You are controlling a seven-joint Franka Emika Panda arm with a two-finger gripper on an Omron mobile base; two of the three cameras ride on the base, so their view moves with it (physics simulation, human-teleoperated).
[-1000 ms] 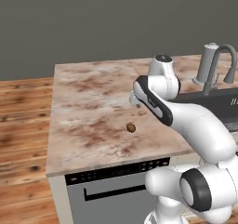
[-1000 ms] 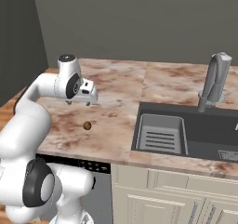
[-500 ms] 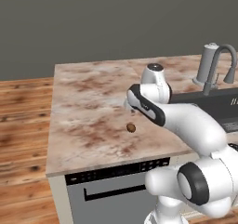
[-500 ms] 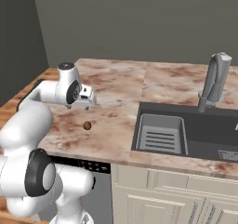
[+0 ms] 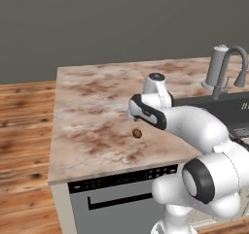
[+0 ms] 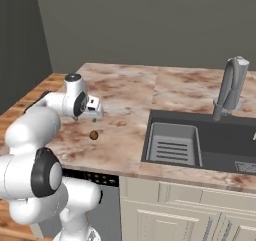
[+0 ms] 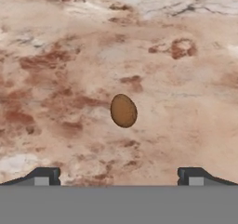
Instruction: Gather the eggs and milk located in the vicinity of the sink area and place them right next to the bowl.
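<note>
End effector (image 7: 119, 175), jaws fully open and empty, hovers over an egg (image 7: 123, 110) on the counter (image 5: 92, 107); descending and closing on it comes next.

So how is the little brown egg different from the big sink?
The egg is a tiny brown oval; the sink is a big dark grey rectangle. The egg lies on top of the marbled counter, while the sink is sunk down into it. Both are part of the same countertop scene.
</note>
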